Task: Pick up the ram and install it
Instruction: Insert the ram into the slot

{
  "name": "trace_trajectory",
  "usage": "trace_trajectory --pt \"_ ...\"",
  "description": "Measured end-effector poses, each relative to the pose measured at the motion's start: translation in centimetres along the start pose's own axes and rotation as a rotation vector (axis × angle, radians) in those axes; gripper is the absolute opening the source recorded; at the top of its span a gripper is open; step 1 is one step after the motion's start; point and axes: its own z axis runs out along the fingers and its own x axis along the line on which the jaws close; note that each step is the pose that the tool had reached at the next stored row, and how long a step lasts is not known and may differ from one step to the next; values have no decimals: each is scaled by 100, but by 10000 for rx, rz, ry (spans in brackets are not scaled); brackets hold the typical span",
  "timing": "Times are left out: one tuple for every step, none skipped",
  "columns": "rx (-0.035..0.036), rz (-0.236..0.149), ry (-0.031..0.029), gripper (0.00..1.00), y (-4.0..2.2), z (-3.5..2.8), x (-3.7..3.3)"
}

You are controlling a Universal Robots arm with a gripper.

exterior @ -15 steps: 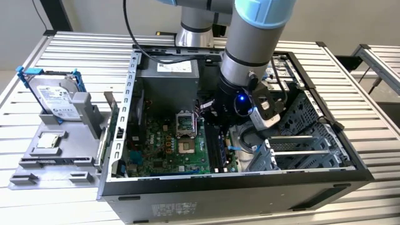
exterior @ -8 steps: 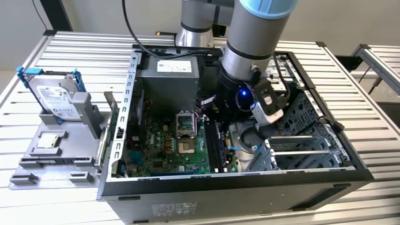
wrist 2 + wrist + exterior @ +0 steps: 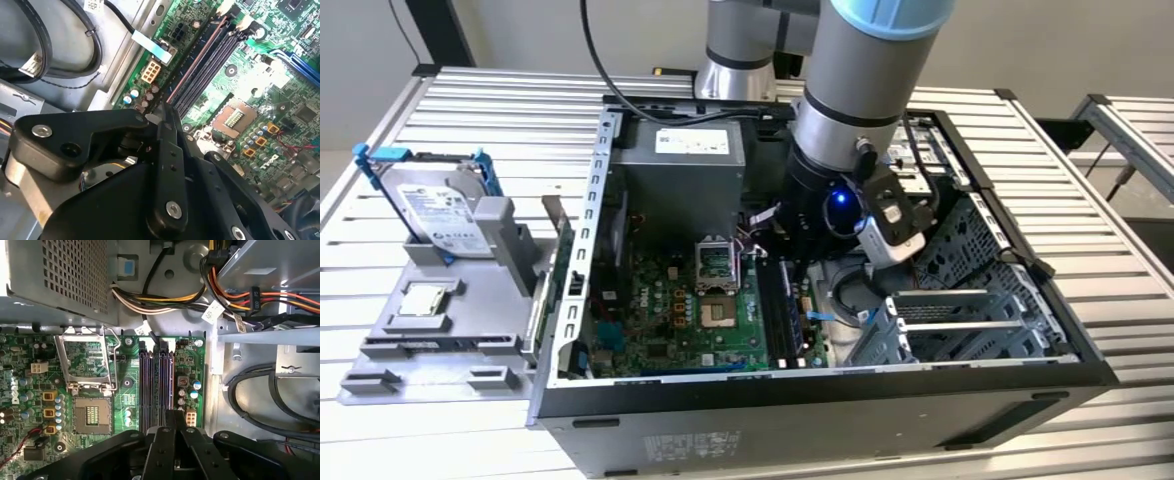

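Slatted desk carries the open computer case; jaws closed over the memory slots, ram seemingly between them; I'd press squarely.

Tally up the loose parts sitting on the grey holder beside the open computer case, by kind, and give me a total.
Hard drive: 1
Small square silver chip: 1
Green expansion card: 1
Total: 3
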Motion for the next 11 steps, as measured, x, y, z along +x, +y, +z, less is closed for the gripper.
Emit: trace_trajectory --pt "-1 -3 -1 0 0 0 0" --pt "0 -5 0 0 0 0 0" --pt "0 -7 0 0 0 0 0" --pt "0 -10 0 0 0 0 0" --pt "0 -12 0 0 0 0 0" --pt "0 -15 -1 0 0 0 0" --pt "0 -17 0 0 0 0 0" --pt "0 -20 -1 0 0 0 0" --pt "0 -22 0 0 0 0 0" --pt "0 -25 -1 0 0 0 0" --pt "-1 -27 -1 0 0 0 0"
